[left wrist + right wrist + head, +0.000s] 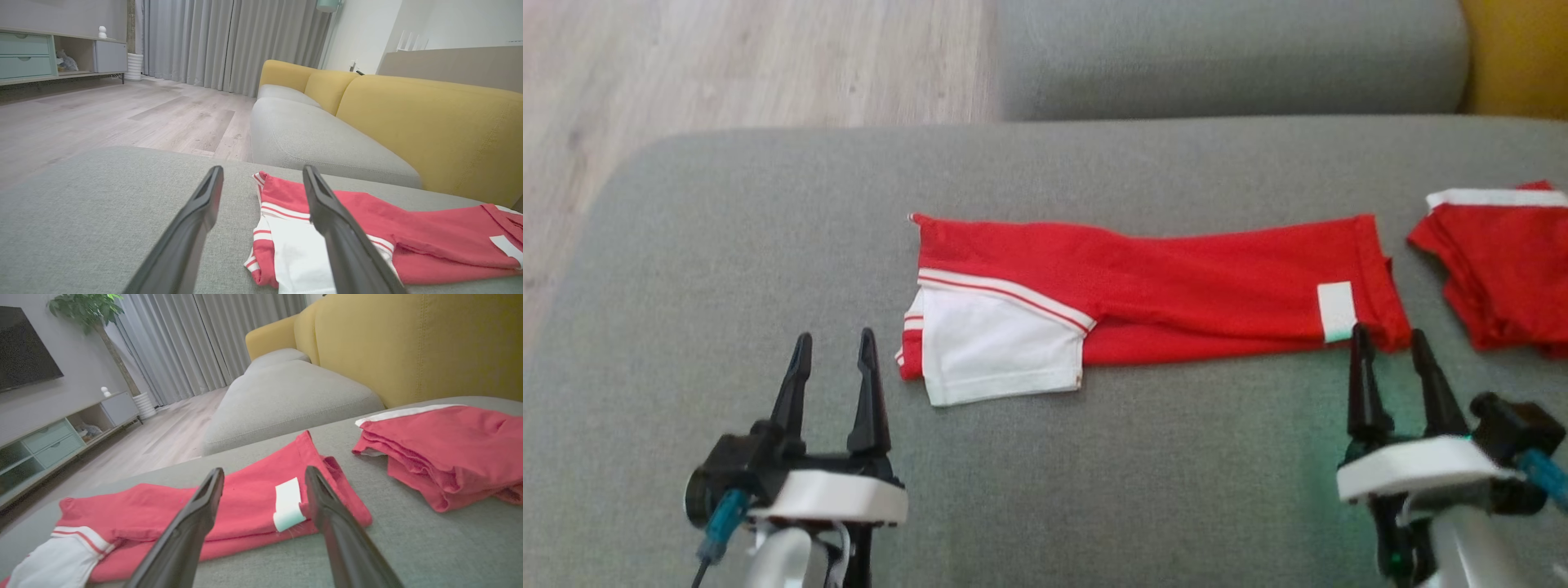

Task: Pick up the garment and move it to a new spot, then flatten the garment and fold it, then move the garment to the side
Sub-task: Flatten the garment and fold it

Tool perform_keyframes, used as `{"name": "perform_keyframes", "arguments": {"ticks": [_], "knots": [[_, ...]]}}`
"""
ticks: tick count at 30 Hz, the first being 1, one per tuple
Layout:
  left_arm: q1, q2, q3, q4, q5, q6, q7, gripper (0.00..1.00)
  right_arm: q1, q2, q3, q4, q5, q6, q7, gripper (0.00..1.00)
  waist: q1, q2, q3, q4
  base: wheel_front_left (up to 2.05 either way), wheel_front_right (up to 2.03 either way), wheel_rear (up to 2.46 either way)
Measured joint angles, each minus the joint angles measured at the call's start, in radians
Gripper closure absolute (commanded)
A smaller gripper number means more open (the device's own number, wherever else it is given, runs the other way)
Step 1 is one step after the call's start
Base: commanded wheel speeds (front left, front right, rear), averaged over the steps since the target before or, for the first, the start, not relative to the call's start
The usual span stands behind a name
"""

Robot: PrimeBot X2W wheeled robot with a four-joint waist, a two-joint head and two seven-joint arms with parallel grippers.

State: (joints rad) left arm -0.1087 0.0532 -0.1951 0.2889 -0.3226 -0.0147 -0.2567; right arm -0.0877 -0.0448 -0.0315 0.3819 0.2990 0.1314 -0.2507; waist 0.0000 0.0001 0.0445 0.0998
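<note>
The garment [1176,286] is red with a white, red-striped sleeve at its left end and a white label near its right end. It lies folded into a long flat strip across the grey cushion [727,245]. My left gripper [835,341] stands open just left of the white sleeve, touching nothing. My right gripper [1390,335] is open too, its tips at the strip's right near corner beside the label. The left wrist view shows the sleeve end [294,245] behind the right finger. In the right wrist view the label [288,504] lies between the fingers.
A second red garment [1503,261], folded, lies at the cushion's right edge [449,449]. Another grey seat cushion [1225,57] sits beyond, with a yellow backrest [429,122] to the right. Wood floor [727,65] lies off the cushion's left and far-left side.
</note>
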Motion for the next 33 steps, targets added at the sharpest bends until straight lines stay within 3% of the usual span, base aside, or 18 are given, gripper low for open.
{"name": "perform_keyframes", "arguments": {"ticks": [11, 17, 22, 23, 24, 33], "knots": [[-0.101, -0.005, -0.002, 0.018, 0.014, -0.031, 0.0, 0.0, -0.322, 0.0, -0.236, 0.329, -0.165, 0.0, 0.083, 0.0, 0.0003, 0.0, 0.141, 0.025, 0.0, 0.0, 0.0], [-0.124, -0.007, -0.008, 0.02, 0.005, -0.03, 0.0, 0.0, -0.393, -0.002, -0.378, 0.484, -0.249, 0.0, 0.085, 0.0, 0.0003, -0.0001, 0.179, 0.047, 0.0, 0.0, 0.0], [-0.129, -0.007, -0.019, 0.023, 0.002, -0.029, 0.0, 0.0, -0.465, -0.015, -0.409, 0.6, -0.285, 0.0, 0.057, 0.0, 0.0001, 0.0, 0.189, 0.054, 0.0, 0.0, 0.0], [-0.129, -0.007, -0.022, 0.023, 0.002, -0.029, 0.0, 0.0, -0.478, -0.017, -0.41, 0.621, -0.292, 0.0, 0.051, 0.4, 0.0, 0.0, 0.189, 0.053, 0.0, 0.0, 0.0], [-0.129, -0.007, -0.024, 0.023, 0.002, -0.029, 0.0, 0.0, -0.486, -0.019, -0.41, 0.64, -0.292, 0.0, 0.046, 1.0, 0.0, 0.0, 0.189, 0.051, 0.0, 0.0, 0.0], [-0.128, -0.007, -0.021, 0.03, -0.001, -0.021, 0.0, 0.0, -0.509, -0.007, -0.438, 0.68, -0.317, 0.0, 0.007, 1.0, 0.0001, 0.0, 0.152, 0.025, 0.0, 0.0, 0.0]]}}
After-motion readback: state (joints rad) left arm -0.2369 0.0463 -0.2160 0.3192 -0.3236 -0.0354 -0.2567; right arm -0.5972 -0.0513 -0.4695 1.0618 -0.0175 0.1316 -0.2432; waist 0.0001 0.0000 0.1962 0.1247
